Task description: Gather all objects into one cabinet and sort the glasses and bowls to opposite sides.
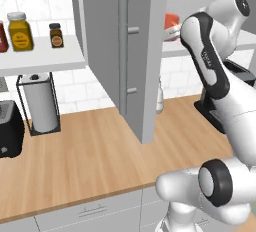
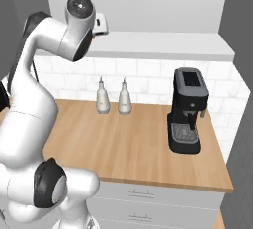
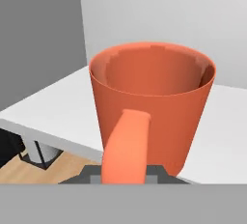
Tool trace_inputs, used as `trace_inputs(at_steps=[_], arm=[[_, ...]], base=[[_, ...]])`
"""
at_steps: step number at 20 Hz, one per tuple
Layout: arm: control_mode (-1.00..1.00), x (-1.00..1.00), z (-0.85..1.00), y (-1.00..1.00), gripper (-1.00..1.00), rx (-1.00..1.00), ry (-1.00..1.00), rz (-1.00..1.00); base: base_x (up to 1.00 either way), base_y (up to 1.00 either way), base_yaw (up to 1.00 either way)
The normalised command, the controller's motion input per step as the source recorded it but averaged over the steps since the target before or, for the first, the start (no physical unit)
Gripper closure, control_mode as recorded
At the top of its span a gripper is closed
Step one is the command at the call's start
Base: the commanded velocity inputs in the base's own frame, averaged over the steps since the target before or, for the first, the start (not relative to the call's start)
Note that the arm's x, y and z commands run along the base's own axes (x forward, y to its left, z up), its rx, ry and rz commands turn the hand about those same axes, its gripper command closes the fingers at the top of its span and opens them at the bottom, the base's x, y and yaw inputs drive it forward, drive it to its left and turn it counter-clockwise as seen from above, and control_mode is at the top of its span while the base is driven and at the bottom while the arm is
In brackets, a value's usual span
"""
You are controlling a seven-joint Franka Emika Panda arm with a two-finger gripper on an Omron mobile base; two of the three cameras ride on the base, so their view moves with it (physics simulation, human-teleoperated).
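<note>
Now | orange mug (image 3: 152,100) upright, handle toward camera | pincer clamped on handle | over white shelf (image 3: 53,107)

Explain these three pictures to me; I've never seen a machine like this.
It is a white robot arm in a simulated kitchen. Two pictures come from cameras behind it, left and right; the third looks along its hand. The hand is shut on the handle of an orange mug, at the white shelf of an open grey cabinet. On the wooden counter stand a coffee machine, two bottles, a paper towel roll and a toaster; spice jars sit on another shelf.
</note>
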Motion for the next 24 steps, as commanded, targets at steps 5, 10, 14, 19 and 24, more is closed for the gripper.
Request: trace_inputs(at_steps=[5,10,14,19,24], arm=[[-1.00,-1.00,0.00,0.00,1.00,0.02,0.00,0.00],[-1.00,-1.00,0.00,0.00,1.00,0.04,0.03,0.00],[-1.00,-1.00,-0.04,0.00,1.00,0.07,0.11,0.00],[-1.00,-0.98,-0.21,0.00,1.00,0.03,0.05,0.00],[-1.00,-0.23,-0.11,0.00,1.00,0.00,0.00,0.00]], base=[[0.00,0.00,0.00],[0.00,0.00,0.00],[0.00,0.00,0.00],[0.00,0.00,0.00],[0.00,0.00,0.00]])
